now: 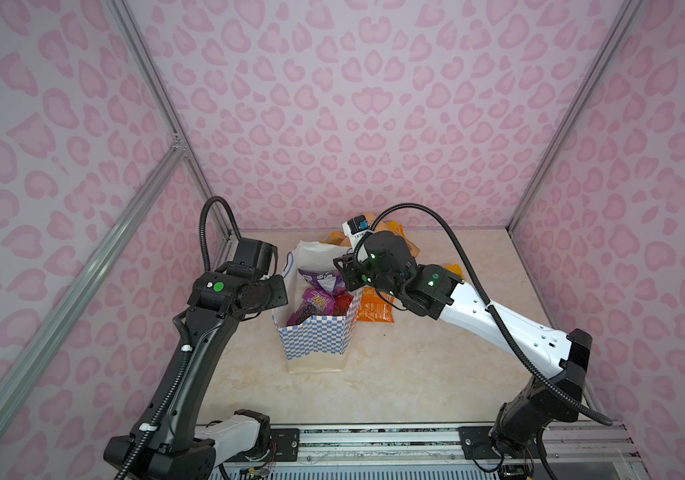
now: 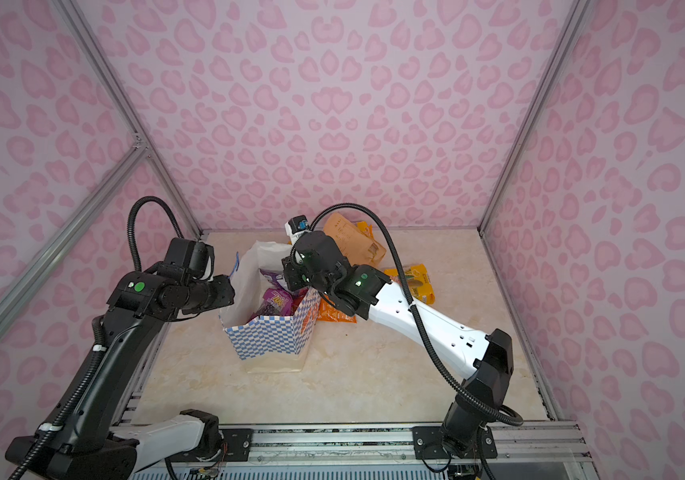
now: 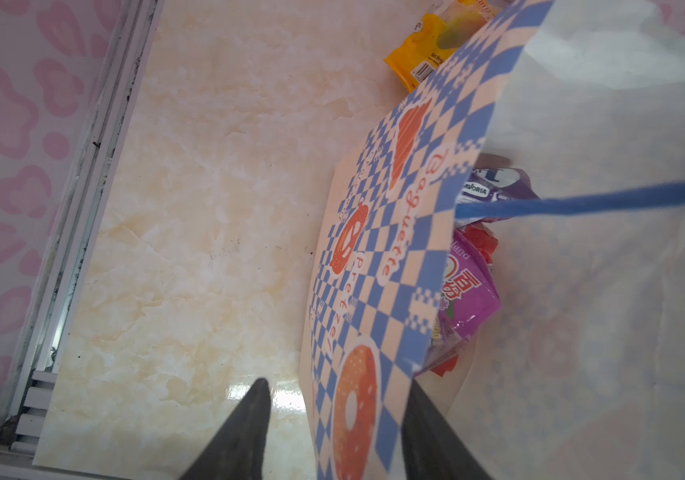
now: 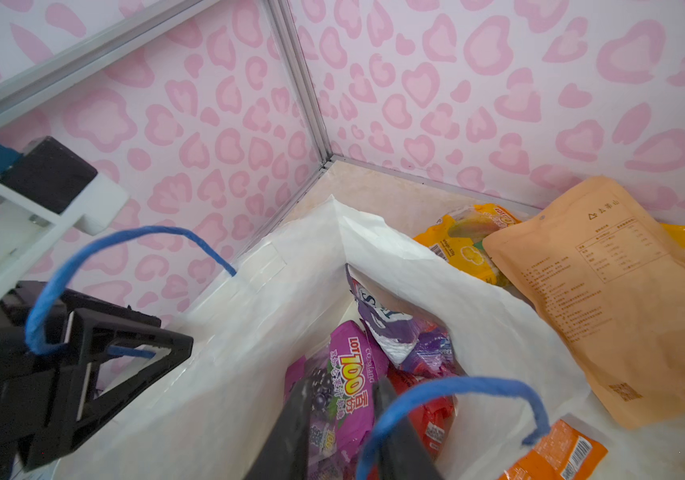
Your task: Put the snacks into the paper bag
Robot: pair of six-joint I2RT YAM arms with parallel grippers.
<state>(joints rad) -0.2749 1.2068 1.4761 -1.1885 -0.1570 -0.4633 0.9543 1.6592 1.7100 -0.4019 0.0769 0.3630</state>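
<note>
The paper bag (image 1: pixel 316 345) stands upright and open on the left part of the table (image 1: pixel 415 374). Inside it lie a purple grape packet (image 1: pixel 314 305), a second purple packet (image 4: pixel 386 324) and a red packet (image 4: pixel 428 415). An orange packet (image 2: pixel 334 311) lies outside, touching the bag's right wall. The tan pouch (image 2: pixel 351 239) lies behind the bag, partly over a yellow packet (image 4: pixel 465 245).

The right gripper (image 4: pixel 343 384) hangs over the bag's opening. Its fingers are a little apart with nothing between them, and a blue cord handle (image 4: pixel 457 384) curves in front of one finger. The left gripper (image 3: pixel 338 386) is at the bag's left rim with its fingers apart and the checkered wall between them. I cannot tell if they touch it.
</note>
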